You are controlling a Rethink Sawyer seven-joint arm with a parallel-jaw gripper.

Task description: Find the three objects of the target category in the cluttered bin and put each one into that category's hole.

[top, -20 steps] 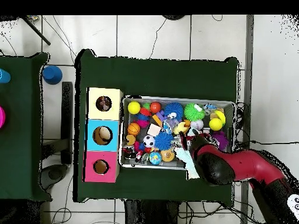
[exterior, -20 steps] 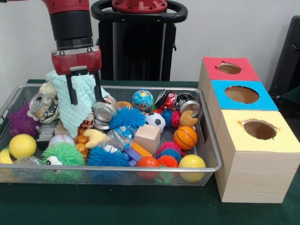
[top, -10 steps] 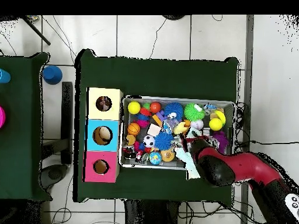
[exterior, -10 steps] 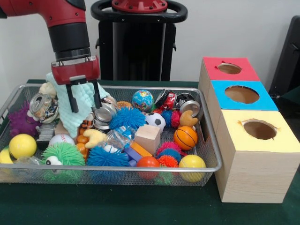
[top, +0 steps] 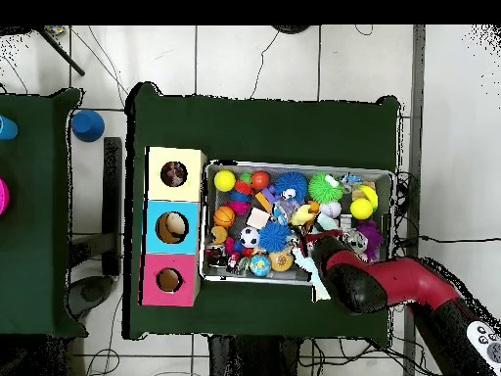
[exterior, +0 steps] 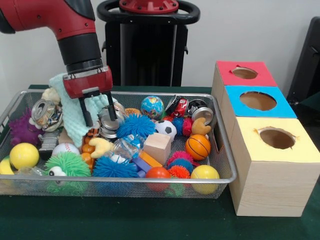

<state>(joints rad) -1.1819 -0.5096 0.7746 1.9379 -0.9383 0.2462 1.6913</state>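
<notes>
Now the gripper (exterior: 101, 116) hangs low in the wire bin (exterior: 226, 165), with its two black fingers (exterior: 88, 117) spread apart and nothing held between them. The fingers point down at a silver can (exterior: 109, 121), one on each side of its upper part; I cannot tell if they touch it. Just behind the gripper lies a mint green cloth (exterior: 74, 116), draped over the other things at the bin's left part. Another crushed can (exterior: 44, 113) lies left of the cloth, beside a purple spiky ball (exterior: 20, 129). To the right of the silver can is a blue spiky ball (exterior: 136, 125), then a soccer ball (exterior: 165, 129), a wooden block (exterior: 157, 147) and a small basketball (exterior: 197, 146). Right of the bin stand three boxes touching in a row, each with a round hole: the red box (exterior: 245, 73), the blue box (exterior: 257, 101), the yellow box (exterior: 276, 138).
</notes>
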